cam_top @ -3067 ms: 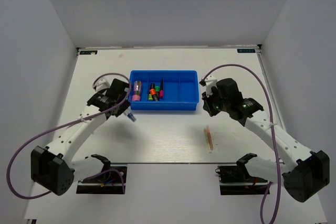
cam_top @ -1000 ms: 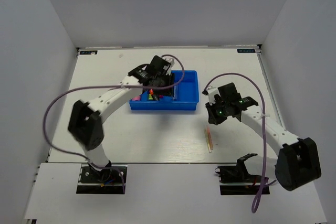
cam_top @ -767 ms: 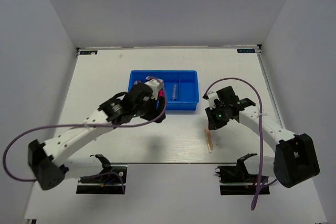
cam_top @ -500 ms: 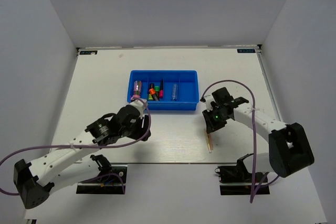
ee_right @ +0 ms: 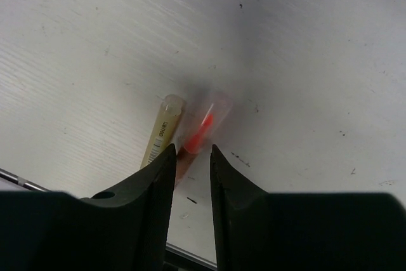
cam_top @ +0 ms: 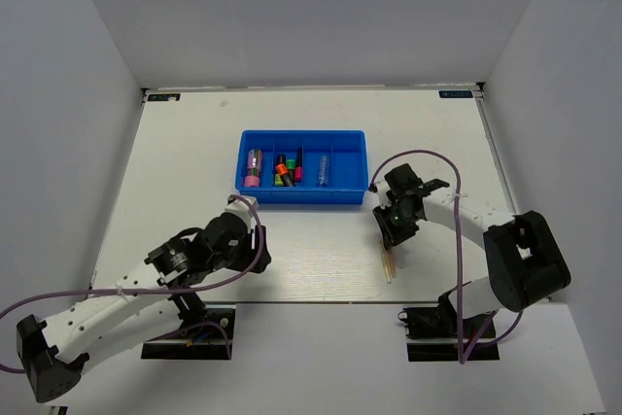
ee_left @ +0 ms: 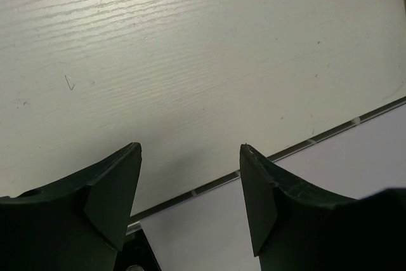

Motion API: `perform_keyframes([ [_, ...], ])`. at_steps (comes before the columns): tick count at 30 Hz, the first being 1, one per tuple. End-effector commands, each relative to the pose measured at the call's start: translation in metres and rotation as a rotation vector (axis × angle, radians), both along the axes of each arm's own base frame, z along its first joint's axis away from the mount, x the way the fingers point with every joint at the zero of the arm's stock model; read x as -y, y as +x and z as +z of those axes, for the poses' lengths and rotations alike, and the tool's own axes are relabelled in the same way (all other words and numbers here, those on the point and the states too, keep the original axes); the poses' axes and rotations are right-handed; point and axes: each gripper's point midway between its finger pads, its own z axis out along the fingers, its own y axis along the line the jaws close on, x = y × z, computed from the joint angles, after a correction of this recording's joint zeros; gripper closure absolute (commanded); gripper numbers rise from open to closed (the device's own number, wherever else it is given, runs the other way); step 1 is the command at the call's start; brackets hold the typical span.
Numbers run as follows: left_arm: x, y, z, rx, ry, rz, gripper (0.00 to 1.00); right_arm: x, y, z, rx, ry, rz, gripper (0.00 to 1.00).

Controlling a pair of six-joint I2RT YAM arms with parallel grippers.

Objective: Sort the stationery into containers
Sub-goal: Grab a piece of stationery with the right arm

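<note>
Overhead view spans the table (cam_top: 194, 143); wrist views face it closely.

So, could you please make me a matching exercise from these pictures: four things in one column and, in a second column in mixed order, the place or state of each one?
Column one:
1. pink tube
2. clear bluish pen
3. pale sticks
4. left pincer

Column two:
a. open, above bare table
b. in the blue tray, third compartment from the left
c. lying on the table, outside the tray, by the right pincer
d. in the tray, leftmost compartment

Pairs: 1-d, 2-b, 3-c, 4-a
</note>
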Motion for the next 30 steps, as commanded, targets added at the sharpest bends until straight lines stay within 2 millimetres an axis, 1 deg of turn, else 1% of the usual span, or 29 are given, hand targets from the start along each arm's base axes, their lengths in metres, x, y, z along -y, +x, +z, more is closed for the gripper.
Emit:
perform_keyframes([
  [1, -0.002, -0.001, 0.001, 0.006, -0.021, 0.022, 0.26, -0.005, 0.013, 0.002, 0.035, -0.007, -0.006, 0.68],
  [6, -0.001, -0.004, -0.004, -0.004, -0.034, 0.023, 0.26, -0.006, 0.015, -0.002, 0.024, -0.022, -0.020, 0.68],
  [9, -0.002, -0.007, -0.008, -0.014, -0.030, 0.022, 0.26, -0.001, 0.019, -0.007, 0.027, -0.054, -0.051, 0.68],
  [11, -0.002, -0.007, -0.009, -0.015, -0.033, 0.021, 0.26, 0.005, 0.023, -0.011, 0.039, -0.098, -0.063, 0.71],
  [14, -0.002, -0.008, -0.011, -0.016, -0.034, 0.026, 0.26, 0.015, 0.024, -0.019, 0.026, -0.159, -0.082, 0.86],
  [15, -0.003, -0.008, -0.009, -0.010, -0.039, 0.027, 0.26, 0.018, 0.023, -0.021, 0.018, -0.170, -0.085, 0.97],
  [16, -0.003, -0.008, -0.009, -0.009, -0.042, 0.029, 0.26, 0.020, 0.023, -0.023, 0.016, -0.182, -0.087, 1.00],
  [19, -0.005, -0.010, -0.011, -0.008, -0.042, 0.032, 0.26, 0.021, 0.026, -0.020, 0.032, -0.187, -0.100, 1.00],
  [22, -0.006, -0.011, -0.011, -0.011, -0.045, 0.031, 0.26, 0.019, 0.035, -0.008, 0.081, -0.169, -0.089, 1.00],
  [23, -0.005, -0.012, -0.012, -0.017, -0.045, 0.025, 0.26, 0.014, 0.044, 0.000, 0.110, -0.152, -0.086, 1.00],
  [25, -0.003, -0.012, -0.011, -0.022, -0.047, 0.021, 0.26, 0.008, 0.050, 0.014, 0.145, -0.112, -0.049, 1.00],
  [26, -0.003, -0.012, -0.011, -0.025, -0.050, 0.020, 0.26, 0.000, 0.060, 0.034, 0.179, -0.082, -0.043, 1.00],
  [27, -0.002, -0.013, -0.010, -0.025, -0.049, 0.015, 0.26, -0.011, 0.060, 0.042, 0.172, -0.029, -0.006, 1.00],
  [28, -0.002, -0.012, -0.011, -0.031, -0.041, 0.015, 0.26, -0.013, 0.060, 0.050, 0.171, -0.016, 0.002, 1.00],
  [29, -0.001, -0.012, -0.009, -0.029, -0.046, 0.014, 0.26, -0.025, 0.076, 0.076, 0.224, 0.025, 0.010, 1.00],
  [30, 0.000, -0.011, -0.010, -0.030, -0.044, 0.014, 0.26, -0.034, 0.077, 0.085, 0.225, 0.067, 0.037, 1.00],
])
